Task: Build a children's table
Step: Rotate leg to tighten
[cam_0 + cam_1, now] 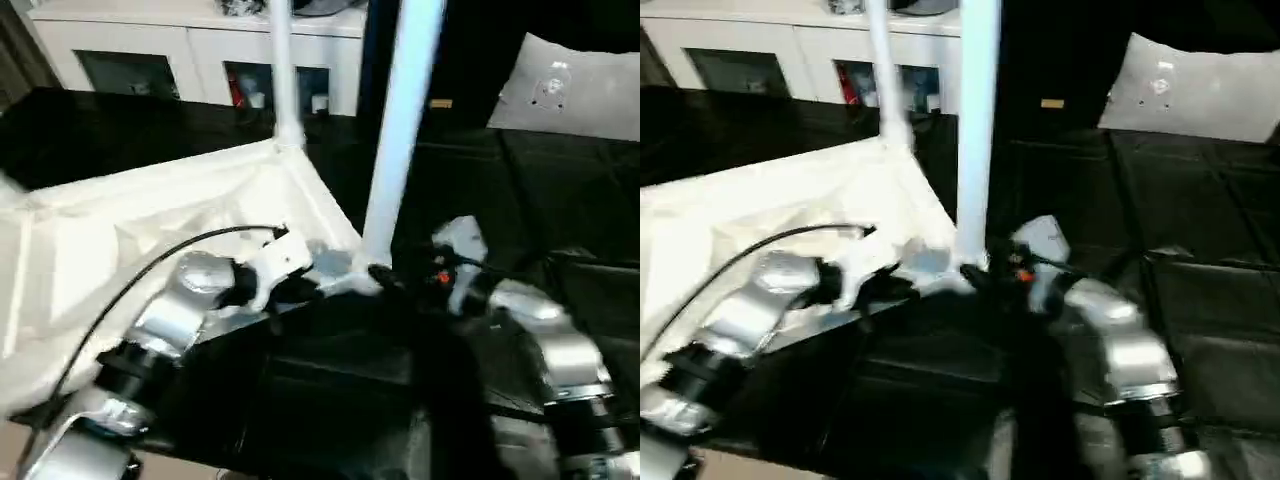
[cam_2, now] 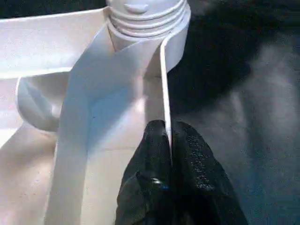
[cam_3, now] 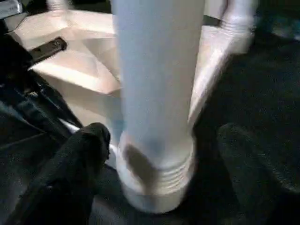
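The white tabletop (image 1: 150, 230) lies upside down on the black floor, ribbed underside up. One white leg (image 1: 283, 70) stands in its far corner socket. A second leg (image 1: 400, 130) stands upright at the near right corner, its threaded base (image 3: 157, 180) at the socket. My left gripper (image 2: 168, 140) is shut on the tabletop's thin rim (image 2: 164, 75) just beside that corner. My right gripper (image 3: 164, 159) is open around the second leg's base, a black finger (image 3: 79, 173) on each side and a gap on the right.
A white cabinet with glass doors (image 1: 200, 50) runs along the back. A pale sheet (image 1: 575, 90) lies on the black floor mats (image 1: 560, 200) at the back right. A black cable (image 1: 150, 262) loops over my left forearm.
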Controlling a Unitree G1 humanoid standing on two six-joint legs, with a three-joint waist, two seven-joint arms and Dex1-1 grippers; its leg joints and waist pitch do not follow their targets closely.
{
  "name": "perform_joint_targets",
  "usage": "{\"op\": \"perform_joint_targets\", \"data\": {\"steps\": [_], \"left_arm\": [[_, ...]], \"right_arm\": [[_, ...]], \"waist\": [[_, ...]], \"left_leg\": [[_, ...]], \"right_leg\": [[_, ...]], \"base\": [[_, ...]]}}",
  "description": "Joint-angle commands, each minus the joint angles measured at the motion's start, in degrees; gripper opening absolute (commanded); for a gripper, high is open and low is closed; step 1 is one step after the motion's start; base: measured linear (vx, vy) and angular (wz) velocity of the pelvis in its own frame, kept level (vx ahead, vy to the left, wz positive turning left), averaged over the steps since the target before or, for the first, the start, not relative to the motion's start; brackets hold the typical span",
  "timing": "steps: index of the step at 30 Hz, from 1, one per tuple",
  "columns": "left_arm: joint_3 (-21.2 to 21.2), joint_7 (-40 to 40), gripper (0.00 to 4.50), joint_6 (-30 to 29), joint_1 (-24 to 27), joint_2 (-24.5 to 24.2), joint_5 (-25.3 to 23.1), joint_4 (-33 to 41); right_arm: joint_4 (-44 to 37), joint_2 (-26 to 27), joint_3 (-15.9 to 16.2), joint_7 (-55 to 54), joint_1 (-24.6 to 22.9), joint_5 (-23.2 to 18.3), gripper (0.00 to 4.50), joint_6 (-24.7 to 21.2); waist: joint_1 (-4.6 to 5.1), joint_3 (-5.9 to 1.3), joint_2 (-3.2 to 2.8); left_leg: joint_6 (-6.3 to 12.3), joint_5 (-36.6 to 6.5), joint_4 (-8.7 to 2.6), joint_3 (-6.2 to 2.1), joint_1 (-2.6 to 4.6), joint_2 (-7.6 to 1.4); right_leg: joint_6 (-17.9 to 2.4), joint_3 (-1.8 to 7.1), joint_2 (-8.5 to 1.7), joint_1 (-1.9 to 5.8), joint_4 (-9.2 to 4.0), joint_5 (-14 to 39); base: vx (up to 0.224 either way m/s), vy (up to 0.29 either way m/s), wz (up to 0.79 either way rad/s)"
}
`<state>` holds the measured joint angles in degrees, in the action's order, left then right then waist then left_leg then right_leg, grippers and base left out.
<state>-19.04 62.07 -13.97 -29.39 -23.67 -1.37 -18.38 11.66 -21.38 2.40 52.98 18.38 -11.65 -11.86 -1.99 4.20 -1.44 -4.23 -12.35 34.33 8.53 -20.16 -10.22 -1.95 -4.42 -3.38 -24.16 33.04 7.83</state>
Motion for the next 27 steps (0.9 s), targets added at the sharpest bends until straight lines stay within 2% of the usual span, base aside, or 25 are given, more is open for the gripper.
{"op": "perform_joint_targets", "data": {"steps": [1, 5, 9, 10, 12, 14, 16, 27], "left_arm": [[-1.6, 5.6, 0.00, 3.6, 0.0, -1.3, 1.5, 2.9], [-3.0, 10.9, 0.00, 6.2, 0.3, -4.6, 1.4, 2.8], [-3.5, 12.9, 0.00, 8.0, 0.0, -5.7, 1.7, 2.4], [-3.6, 13.6, 0.00, 8.5, -0.1, -6.0, 1.8, 2.3], [-3.8, 15.5, 0.00, 9.3, -0.6, -6.7, 2.2, 2.2], [-3.9, 16.4, 0.00, 9.3, -0.8, -6.8, 2.7, 2.3], [-4.1, 17.2, 0.00, 9.4, -0.9, -6.9, 3.0, 2.4], [-4.5, 18.4, 0.00, 9.6, -0.6, -6.7, 3.4, 3.1]], "right_arm": [[0.2, -1.9, 1.0, 6.2, 1.2, -1.1, 3.98, 2.0], [2.1, -6.0, 2.9, 14.6, 2.6, -2.1, 3.98, 2.7], [2.4, -7.2, 4.1, 18.1, 3.0, -3.1, 3.98, 1.9], [2.4, -7.6, 4.5, 19.5, 3.1, -3.5, 3.72, 1.3], [3.4, -8.1, 5.7, 23.5, 3.7, -4.4, 3.72, -0.3], [4.1, -7.9, 5.9, 24.2, 4.1, -4.5, 3.36, -0.5], [5.0, -7.5, 6.1, 24.6, 4.7, -4.7, 3.36, -0.5], [7.6, -5.6, 7.1, 26.7, 6.3, -6.1, 2.27, -2.5]], "waist": [[-0.21, -4.29, 0.12], [-1.00, -4.16, 0.05], [-1.51, -4.23, 0.41], [-1.52, -4.24, 0.50], [-1.68, -4.24, 0.58], [-1.69, -4.24, 0.59], [-1.77, -4.25, 0.56], [-2.13, -4.26, 0.51]], "left_leg": [[6.12, -7.2, -3.61, 0.11, -0.21, -2.10], [6.07, -7.6, -3.75, 0.15, 0.04, -2.42], [5.94, -6.2, -3.72, 0.21, -0.15, -2.45], [5.94, -6.1, -3.70, 0.24, -0.19, -2.42], [6.32, -5.9, -3.68, 0.22, -0.27, -2.42], [6.30, -5.6, -3.62, 0.28, -0.28, -2.42], [5.99, -5.5, -3.59, 0.34, -0.19, -2.42], [5.44, -5.2, -3.63, 0.38, -0.25, -2.42]], "right_leg": [[-10.8, 2.60, -4.27, 4.11, -3.98, 19.6], [-11.3, 2.62, -4.28, 3.99, -3.82, 19.7], [-11.4, 2.71, -4.33, 4.14, -3.51, 18.8], [-11.3, 2.70, -4.35, 4.15, -3.51, 18.7], [-11.1, 2.57, -4.35, 4.25, -3.47, 19.3], [-11.1, 2.56, -4.34, 4.13, -3.50, 19.6], [-10.9, 2.57, -4.36, 4.04, -3.59, 20.1], [-10.7, 2.50, -4.32, 4.08, -3.50, 20.1]], "base": [[0.000, 0.000, 0.00], [0.000, 0.000, 0.00], [0.000, 0.000, 0.00], [0.000, 0.000, 0.00], [0.000, 0.000, 0.00], [0.000, 0.000, 0.00], [0.000, 0.000, 0.00], [0.000, 0.000, 0.00]]}}
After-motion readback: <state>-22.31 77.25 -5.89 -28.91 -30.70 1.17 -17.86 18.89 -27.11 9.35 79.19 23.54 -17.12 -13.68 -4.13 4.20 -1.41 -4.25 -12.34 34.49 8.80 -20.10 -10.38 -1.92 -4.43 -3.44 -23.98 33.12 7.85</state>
